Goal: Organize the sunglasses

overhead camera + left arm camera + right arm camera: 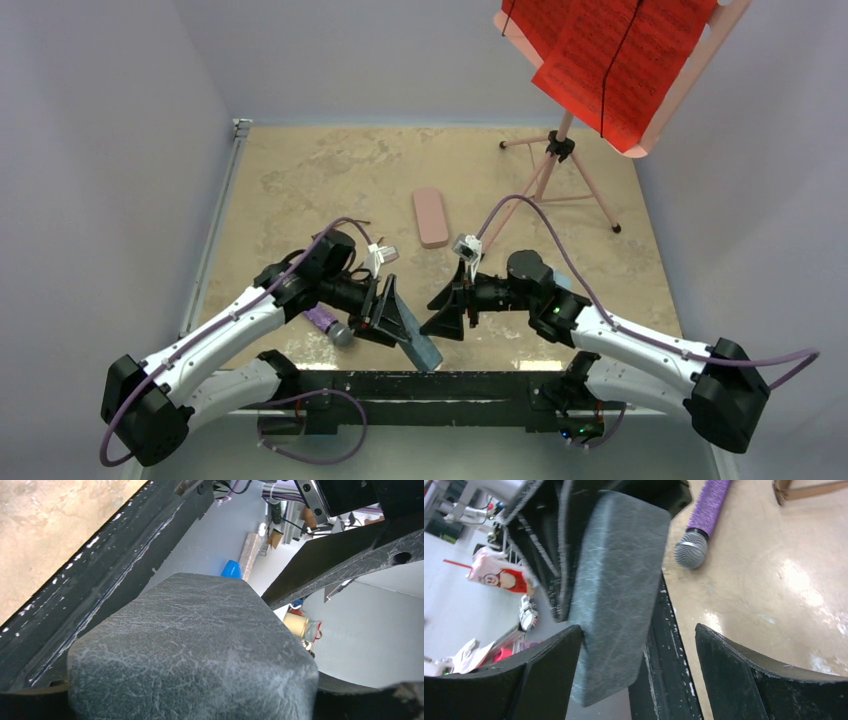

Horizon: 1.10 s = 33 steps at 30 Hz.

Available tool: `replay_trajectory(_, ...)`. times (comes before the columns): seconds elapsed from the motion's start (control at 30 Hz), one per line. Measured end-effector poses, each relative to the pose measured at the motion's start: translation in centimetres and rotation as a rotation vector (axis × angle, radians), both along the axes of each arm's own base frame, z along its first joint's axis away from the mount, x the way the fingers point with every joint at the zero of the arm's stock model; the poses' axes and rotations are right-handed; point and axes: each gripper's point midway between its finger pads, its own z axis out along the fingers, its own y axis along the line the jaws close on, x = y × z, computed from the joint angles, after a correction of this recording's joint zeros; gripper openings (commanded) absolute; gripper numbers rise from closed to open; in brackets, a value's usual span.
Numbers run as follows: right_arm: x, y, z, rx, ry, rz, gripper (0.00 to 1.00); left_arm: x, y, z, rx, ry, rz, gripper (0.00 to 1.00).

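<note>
Finding 1. The left gripper [393, 322] is clamped on the blue-grey case [200, 645] and holds it tilted at the table's [330, 170] near edge. The jaws sit against the case's two long sides.

Finding 2. The right gripper [452, 310] faces the case's free end. Its jaws stand wide and grip nothing, and the case end lies beyond their tips.

Finding 3. Neither pair of sunglasses is plainly visible. What appears to be the dark brown pair [806, 489] shows only as a thin brown limb lying on the table, just beyond the left gripper. The pink-purple pair cannot be located. It cannot be told whether the case contains anything.

Finding 4. A pink case [431, 216] lies well beyond the blue-grey case, toward the table's middle.

Assessment. The sunglasses are judged light, thin and fragile, with slick lenses and springy temple arms. They should be gripped gently at the bridge or at the frame's hinge corner. Lenses and temple tips should be avoided.
</note>
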Motion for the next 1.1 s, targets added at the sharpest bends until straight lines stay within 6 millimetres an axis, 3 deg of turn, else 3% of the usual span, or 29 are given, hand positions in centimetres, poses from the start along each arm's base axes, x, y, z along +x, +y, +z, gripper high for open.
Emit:
replay_trajectory(0.3,0.4,0.5,-2.0,-0.065,0.055,-0.01,0.82,-0.1,0.6,-1.0,0.06,0.017,0.02,0.0)
replay_trajectory(1.1,-0.7,0.9,-3.8,-0.116,0.124,0.03,0.75,0.2,0.3,-2.7,0.119,0.095,0.012,0.0)
